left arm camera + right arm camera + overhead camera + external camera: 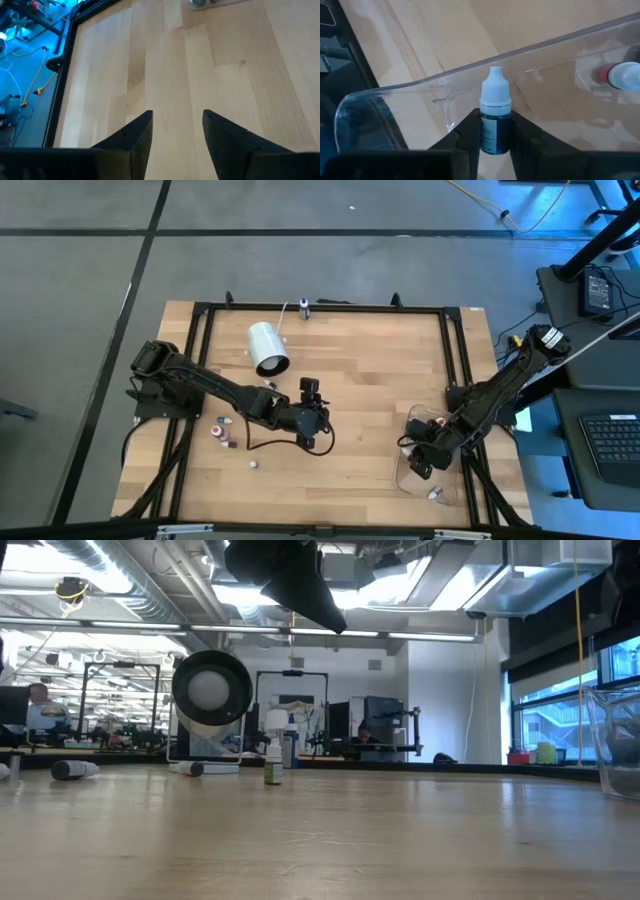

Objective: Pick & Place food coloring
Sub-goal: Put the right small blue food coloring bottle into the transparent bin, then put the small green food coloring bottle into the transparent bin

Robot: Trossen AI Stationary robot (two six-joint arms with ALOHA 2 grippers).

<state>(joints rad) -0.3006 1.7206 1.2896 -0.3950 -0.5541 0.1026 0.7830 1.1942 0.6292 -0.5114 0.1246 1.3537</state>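
Food coloring [495, 125] over wooden table [470, 30]

From the high view I could resolve some colours of the small bottles [222, 430] near the left arm, though they were small. The right gripper [495, 142] fingers hid the lower body of the dark bottle [495, 127]. A red bottle [619, 76] was blurred behind the clear container wall [545, 55] and cut off by the edge.
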